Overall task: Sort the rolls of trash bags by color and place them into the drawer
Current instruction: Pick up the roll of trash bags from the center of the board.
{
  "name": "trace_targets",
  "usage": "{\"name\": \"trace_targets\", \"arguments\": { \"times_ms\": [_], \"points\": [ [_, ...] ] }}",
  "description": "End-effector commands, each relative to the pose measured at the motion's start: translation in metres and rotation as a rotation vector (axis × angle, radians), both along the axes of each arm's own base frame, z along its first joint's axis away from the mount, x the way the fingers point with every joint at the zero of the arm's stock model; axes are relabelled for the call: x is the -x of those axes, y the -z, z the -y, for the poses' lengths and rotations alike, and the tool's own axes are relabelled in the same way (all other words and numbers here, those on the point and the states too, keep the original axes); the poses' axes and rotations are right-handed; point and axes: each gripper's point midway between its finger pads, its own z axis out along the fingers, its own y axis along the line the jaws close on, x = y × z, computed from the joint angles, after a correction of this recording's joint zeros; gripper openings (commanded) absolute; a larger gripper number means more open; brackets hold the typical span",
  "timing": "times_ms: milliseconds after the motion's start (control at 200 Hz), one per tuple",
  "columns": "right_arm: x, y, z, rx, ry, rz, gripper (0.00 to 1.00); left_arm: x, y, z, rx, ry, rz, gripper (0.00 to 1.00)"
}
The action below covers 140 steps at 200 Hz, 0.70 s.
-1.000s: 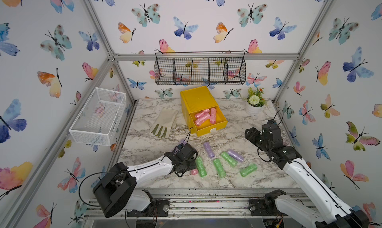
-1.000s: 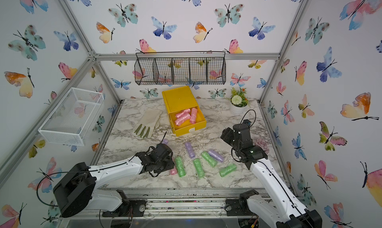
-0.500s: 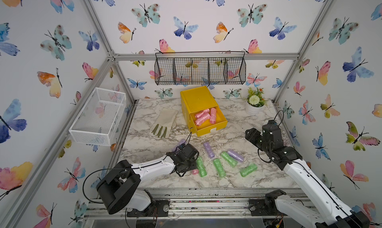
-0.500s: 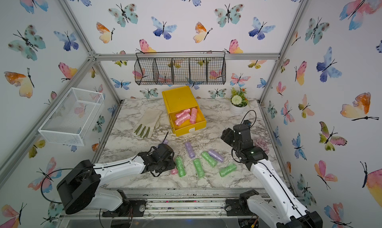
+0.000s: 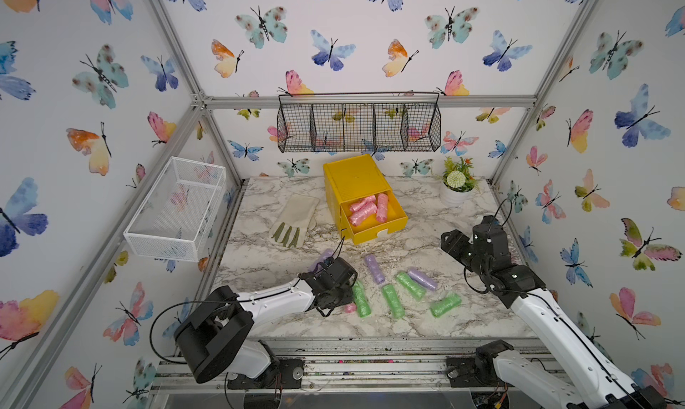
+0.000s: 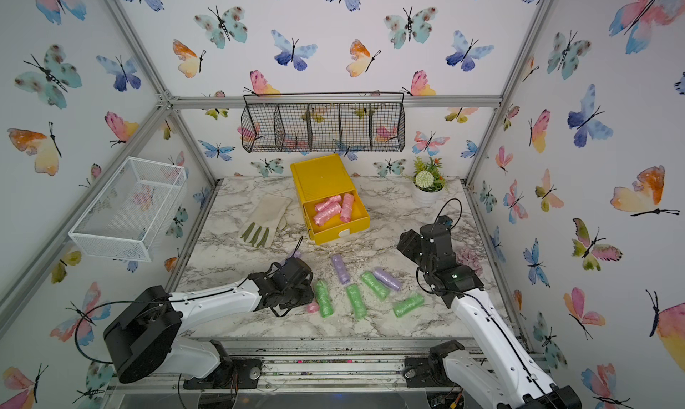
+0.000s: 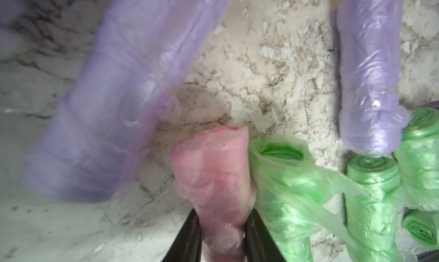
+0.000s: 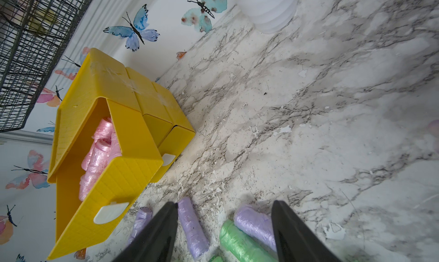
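My left gripper (image 7: pixel 223 215) is shut on a pink roll (image 7: pixel 213 177) low over the table's front. In both top views the roll's end (image 5: pixel 349 307) (image 6: pixel 312 307) shows beside a green roll (image 5: pixel 360 299). More green rolls (image 5: pixel 393 301) and purple rolls (image 5: pixel 374 269) lie loose to the right. One purple roll (image 5: pixel 322 257) is partly hidden behind the left wrist. The yellow drawer chest (image 5: pixel 352 181) stands at the back, its top drawer (image 5: pixel 385 227) pulled out with pink rolls (image 5: pixel 365 210) inside. My right gripper (image 8: pixel 225 203) hangs open above the table on the right.
A pale glove (image 5: pixel 294 220) lies left of the chest. A white plant pot (image 5: pixel 456 188) stands at the back right. A white wire basket (image 5: pixel 178 207) hangs on the left wall, a black one (image 5: pixel 357 123) on the back wall. A mauve crinkly lump (image 6: pixel 467 259) lies beside the right arm.
The left gripper's jaws have closed onto the pink roll, and the left arm has shifted slightly. The right arm has also shifted slightly.
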Motion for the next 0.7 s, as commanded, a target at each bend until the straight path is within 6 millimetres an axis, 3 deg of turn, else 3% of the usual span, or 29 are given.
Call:
{"name": "trace_targets", "arguments": {
  "times_ms": [0, 110, 225, 491, 601, 696],
  "points": [
    [0.004, 0.004, 0.006, 0.033, 0.007, -0.009, 0.68, -0.002, -0.019, -0.015, -0.063, 0.018, 0.059, 0.29],
    [0.004, 0.005, 0.005, 0.030, 0.002, -0.010, 0.68, -0.006, -0.040, -0.021, -0.070, 0.032, 0.104, 0.27],
    [0.004, 0.004, 0.004, 0.028, -0.006, -0.004, 0.68, -0.011, -0.079, -0.024, -0.088, 0.092, 0.185, 0.26],
    [0.005, -0.001, 0.002, 0.017, -0.021, 0.030, 0.68, -0.039, -0.225, -0.043, -0.175, 0.172, 0.545, 0.27],
    [0.007, -0.002, 0.001, 0.009, -0.029, 0.036, 0.68, -0.051, -0.284, -0.038, -0.195, 0.236, 0.701, 0.32],
    [0.009, -0.003, 0.001, 0.007, -0.033, 0.038, 0.68, -0.066, -0.318, -0.025, -0.223, 0.316, 0.777, 0.33]
  ]
}}
